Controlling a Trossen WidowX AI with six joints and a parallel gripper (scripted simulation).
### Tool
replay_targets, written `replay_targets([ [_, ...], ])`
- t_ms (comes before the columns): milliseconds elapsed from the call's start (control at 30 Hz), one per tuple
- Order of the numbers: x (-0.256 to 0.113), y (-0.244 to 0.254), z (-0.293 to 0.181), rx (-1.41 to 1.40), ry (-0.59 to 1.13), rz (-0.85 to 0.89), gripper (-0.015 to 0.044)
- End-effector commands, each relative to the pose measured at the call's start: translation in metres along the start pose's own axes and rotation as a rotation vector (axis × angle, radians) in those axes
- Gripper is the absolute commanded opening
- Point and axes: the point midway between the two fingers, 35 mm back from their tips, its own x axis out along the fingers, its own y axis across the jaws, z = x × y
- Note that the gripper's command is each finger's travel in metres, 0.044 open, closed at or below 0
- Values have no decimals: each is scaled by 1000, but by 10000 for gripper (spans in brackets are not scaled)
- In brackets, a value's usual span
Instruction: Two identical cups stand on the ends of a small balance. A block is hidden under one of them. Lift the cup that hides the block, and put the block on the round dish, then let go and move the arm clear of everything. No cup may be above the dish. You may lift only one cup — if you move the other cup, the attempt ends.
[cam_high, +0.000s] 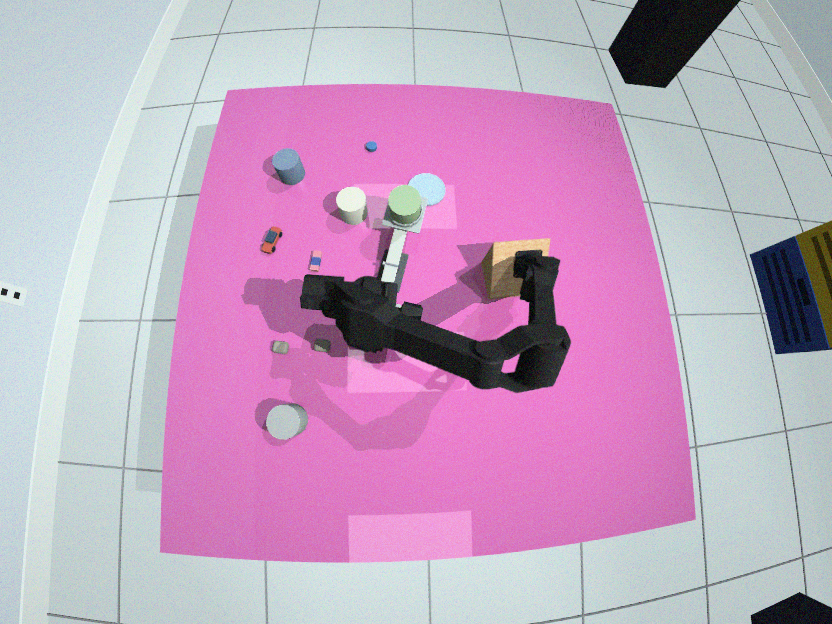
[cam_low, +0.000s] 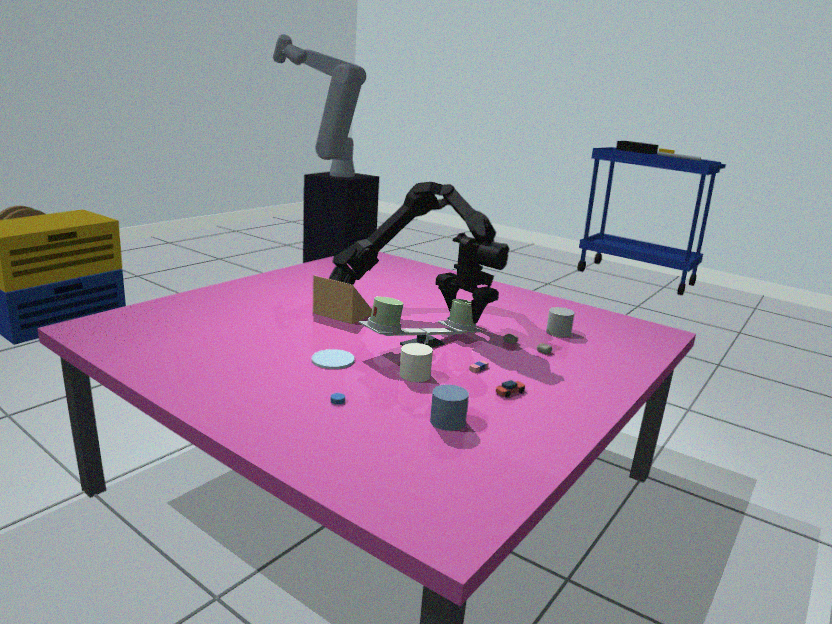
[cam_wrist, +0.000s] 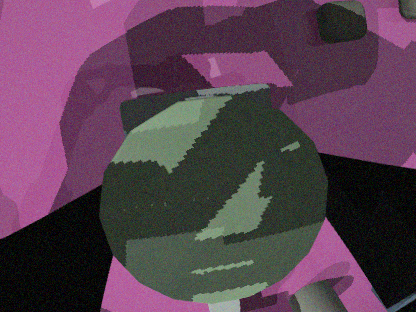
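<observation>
One green cup (cam_high: 404, 201) (cam_low: 387, 314) stands upside down on the balance's (cam_high: 394, 255) (cam_low: 432, 330) end near the dish; a small red mark shows on its side in the exterior view. The other green cup (cam_low: 461, 313) (cam_wrist: 215, 200) stands on the opposite end, hidden under the arm in the top view. My gripper (cam_low: 463, 315) (cam_wrist: 210, 173) is open, pointing down, with a finger on either side of this second cup; contact cannot be told. The round pale blue dish (cam_high: 430, 188) (cam_low: 332, 359) has nothing on it. The block is not visible.
A white cylinder (cam_high: 351, 204) (cam_low: 416, 362) stands beside the first cup. A blue cylinder (cam_high: 288, 166), a grey cylinder (cam_high: 286, 421), a toy car (cam_high: 271, 239), an eraser (cam_high: 315, 260), a blue disc (cam_high: 370, 146) and small stones (cam_high: 280, 347) lie around. A wooden wedge (cam_high: 500, 272) (cam_low: 336, 300) is by the arm's base.
</observation>
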Motion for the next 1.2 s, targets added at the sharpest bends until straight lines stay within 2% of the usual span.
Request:
replay_targets([
  [0, 3, 1, 0, 8, -4, 4, 387],
  [33, 3, 1, 0, 8, -4, 4, 361],
  [300, 3, 1, 0, 8, -4, 4, 308],
  [700, -8, -1, 0, 15, -4, -3, 0],
  [1167, -26, -3, 0, 25, -5, -13, 0],
])
